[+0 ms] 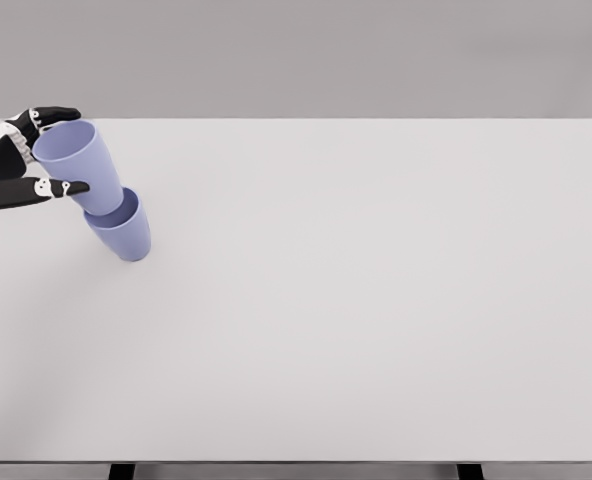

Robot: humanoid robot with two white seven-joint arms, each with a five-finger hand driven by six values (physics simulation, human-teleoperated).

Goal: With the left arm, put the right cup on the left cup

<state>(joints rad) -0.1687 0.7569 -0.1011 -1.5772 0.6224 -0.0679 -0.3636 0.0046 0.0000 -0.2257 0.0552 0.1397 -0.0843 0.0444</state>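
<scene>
- The left hand [21,160], at the far left, grasps the upper cup [79,165], fingers [48,117] behind it and thumb in front.
- That cup is held tilted over the lower cup [121,232].
- The lower cup stands on the white table [376,300].

**Upper cup held over the lower cup, left hand wrapped around it**

Far left of the white table [376,320], the left hand [26,160] comes in from the edge, black fingers [61,187] curled around the upper cup [81,170]. That pale blue cup leans, open mouth up and tipped toward the hand, its base over the lower cup [124,232]. The lower cup, same blue, stands on the tabletop, just below and right of the hand.
</scene>
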